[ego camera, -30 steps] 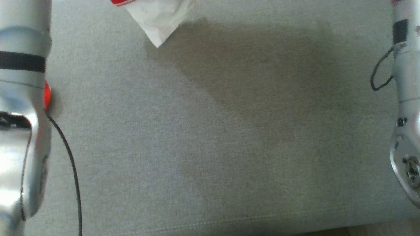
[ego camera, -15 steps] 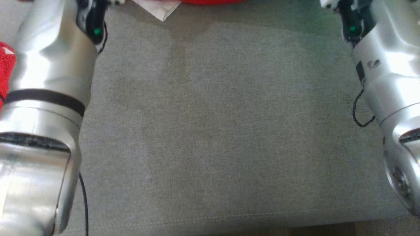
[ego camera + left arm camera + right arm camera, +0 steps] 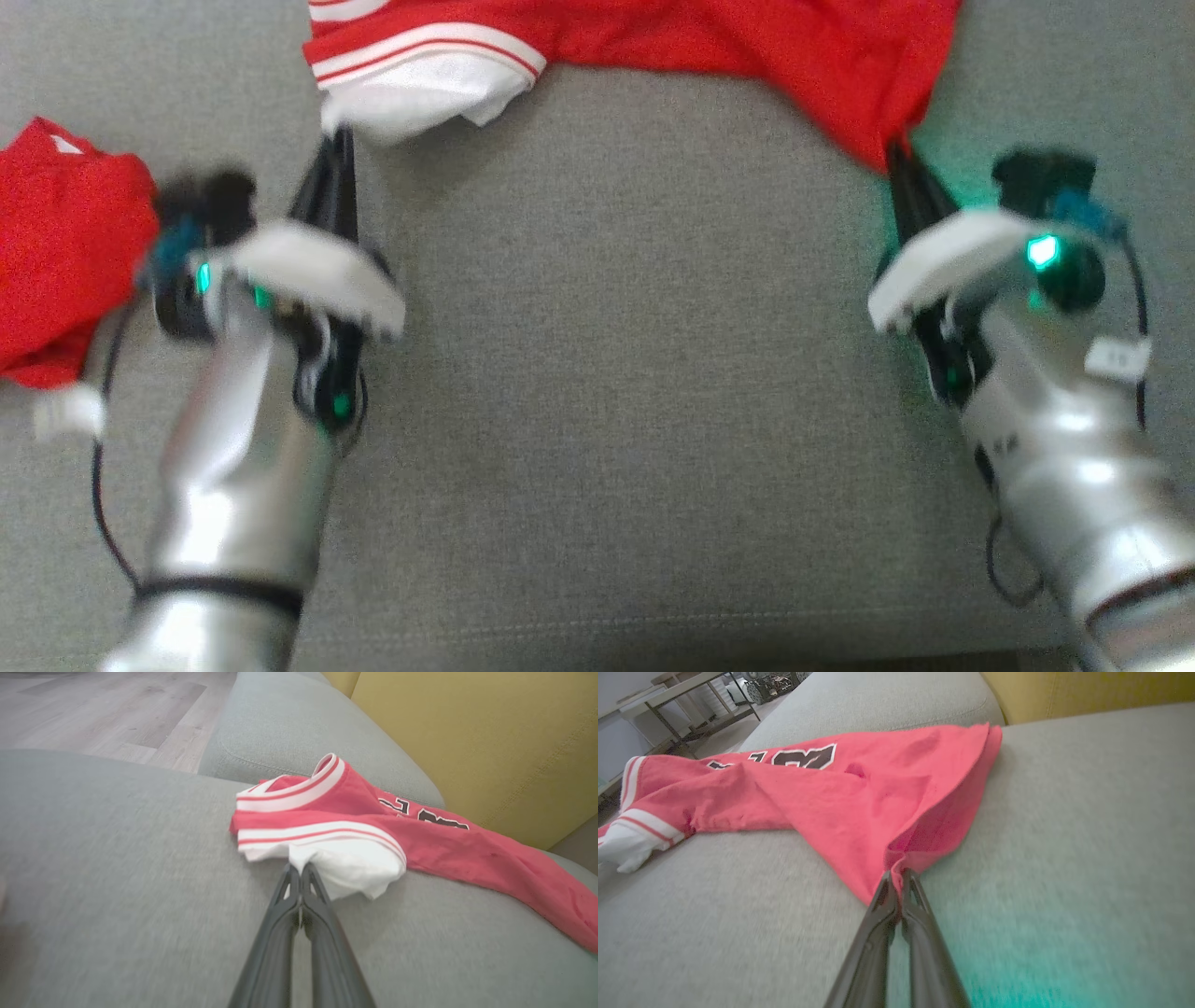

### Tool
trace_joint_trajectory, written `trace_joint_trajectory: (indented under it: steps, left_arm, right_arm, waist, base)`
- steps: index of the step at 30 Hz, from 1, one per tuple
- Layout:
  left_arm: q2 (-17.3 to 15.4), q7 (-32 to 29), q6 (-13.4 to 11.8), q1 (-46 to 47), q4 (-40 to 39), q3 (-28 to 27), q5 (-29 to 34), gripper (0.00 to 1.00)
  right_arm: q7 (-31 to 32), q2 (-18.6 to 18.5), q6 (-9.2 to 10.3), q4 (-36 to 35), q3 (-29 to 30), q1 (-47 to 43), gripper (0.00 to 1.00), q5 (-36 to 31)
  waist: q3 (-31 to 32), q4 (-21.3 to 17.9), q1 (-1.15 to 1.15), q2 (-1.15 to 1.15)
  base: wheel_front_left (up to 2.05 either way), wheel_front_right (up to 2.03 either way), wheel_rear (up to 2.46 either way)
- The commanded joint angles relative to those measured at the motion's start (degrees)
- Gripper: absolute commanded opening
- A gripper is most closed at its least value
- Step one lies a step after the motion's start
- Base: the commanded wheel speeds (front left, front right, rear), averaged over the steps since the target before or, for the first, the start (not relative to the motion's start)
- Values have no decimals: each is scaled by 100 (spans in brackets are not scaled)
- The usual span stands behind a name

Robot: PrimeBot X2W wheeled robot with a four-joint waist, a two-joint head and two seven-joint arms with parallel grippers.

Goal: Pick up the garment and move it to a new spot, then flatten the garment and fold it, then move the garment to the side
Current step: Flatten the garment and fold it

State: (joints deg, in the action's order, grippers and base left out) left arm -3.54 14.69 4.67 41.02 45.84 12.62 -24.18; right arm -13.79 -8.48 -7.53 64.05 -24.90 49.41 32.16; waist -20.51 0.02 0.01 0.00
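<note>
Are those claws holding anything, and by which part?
Both are shut on the red jersey: the left claw pinches its white edge, the right claw a red corner.

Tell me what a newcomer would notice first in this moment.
The red jersey with white-striped trim, stretched across the far side of the grey sofa cushion, stands out first. Each end is pinched: the left gripper is shut on its white corner, the right gripper on a red corner. A second red cloth lies bunched at the cushion's left, beside the left arm.
</note>
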Motion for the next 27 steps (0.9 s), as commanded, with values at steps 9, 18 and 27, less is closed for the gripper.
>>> trace_joint_trajectory:
  steps: [9, 18, 27]
  left_arm:
    - [-295, 30, -231, -2621, -2520, -662, 319, 0]
    - [-480, -739, -784, -4334, -4771, -655, 462, 0]
    - [-736, -1925, -1152, -5675, -6661, -467, 635, 0]
  right_arm:
    - [-118, -301, 4, -1591, 577, -2102, 0, 287]
    - [243, -323, 4, -2997, 1352, -3684, 0, -67]
    - [1664, 147, 4, -5066, 2559, -5445, 0, -895]
  waist:
    - [671, -94, -1, 0]
    - [1115, -78, -1, 0]
    - [1534, 4, -1, 0]
  base:
    - [0, 0, 0]
    - [0, 0, 0]
    - [0, 0, 0]
